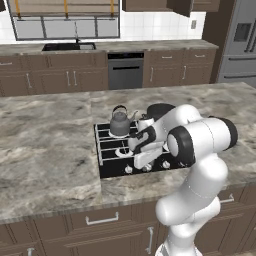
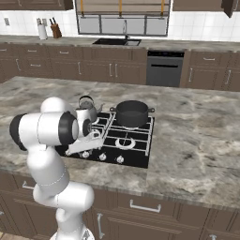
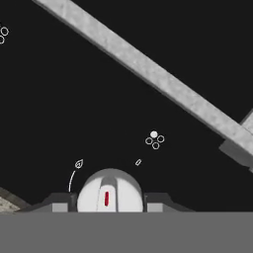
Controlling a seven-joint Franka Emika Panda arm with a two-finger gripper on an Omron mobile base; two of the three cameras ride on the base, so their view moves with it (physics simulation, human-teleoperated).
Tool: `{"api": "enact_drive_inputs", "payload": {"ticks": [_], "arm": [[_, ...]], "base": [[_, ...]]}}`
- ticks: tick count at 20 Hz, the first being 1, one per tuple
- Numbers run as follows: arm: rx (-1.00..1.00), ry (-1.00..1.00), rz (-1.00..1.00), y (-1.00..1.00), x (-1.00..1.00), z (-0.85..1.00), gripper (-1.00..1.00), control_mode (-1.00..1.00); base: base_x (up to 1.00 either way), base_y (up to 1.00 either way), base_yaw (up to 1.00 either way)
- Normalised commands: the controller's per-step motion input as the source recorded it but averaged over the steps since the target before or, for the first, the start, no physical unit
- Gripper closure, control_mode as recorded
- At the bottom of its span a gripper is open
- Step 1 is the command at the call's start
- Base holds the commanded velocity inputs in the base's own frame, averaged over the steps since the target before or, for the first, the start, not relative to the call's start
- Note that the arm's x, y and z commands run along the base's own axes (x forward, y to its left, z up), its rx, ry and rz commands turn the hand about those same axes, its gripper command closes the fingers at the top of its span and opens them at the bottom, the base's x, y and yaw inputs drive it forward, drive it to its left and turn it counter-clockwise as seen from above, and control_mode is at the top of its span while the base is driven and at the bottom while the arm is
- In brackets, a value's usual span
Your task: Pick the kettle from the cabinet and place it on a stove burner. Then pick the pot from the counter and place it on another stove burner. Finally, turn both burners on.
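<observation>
Sitting on the back burners (image 2: 125,141) – kettle (image 1: 120,122) with spout pointing right, pot (image 2: 131,113) beside it. Closing around a silver knob (image 3: 109,190) – gripper (image 3: 109,203), fingertips flanking it, red mark running lengthwise between them

Kettle (image 1: 120,123): small, grey, black arched handle, upright on the rear left burner of the black cooktop (image 2: 137,156). Pot (image 2: 132,113): wide, charcoal, two loop handles, upright on the rear right burner. Both front burners (image 2: 125,142) unoccupied. Cooktop set in marbled tabletop (image 1: 45,145).
</observation>
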Motion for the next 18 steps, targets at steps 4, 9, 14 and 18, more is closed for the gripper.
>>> {"api": "enact_drive_inputs", "payload": {"ticks": [4, 9, 14, 18], "arm": [[0.03, -0.01, 0.31, 0.00, 0.00, -0.52, 1.00, -1.00], [0.02, -0.01, 0.30, 0.00, 0.00, -0.50, 1.00, -1.00], [0.02, -0.02, 0.29, 0.00, 0.00, -0.47, 1.00, -1.00], [0.04, -0.05, 0.28, 0.00, 0.00, -0.44, 1.00, -1.00]], "base": [[0.00, 0.00, 0.00], [0.00, 0.00, 0.00], [0.00, 0.00, 0.00], [0.00, 0.00, 0.00]]}}
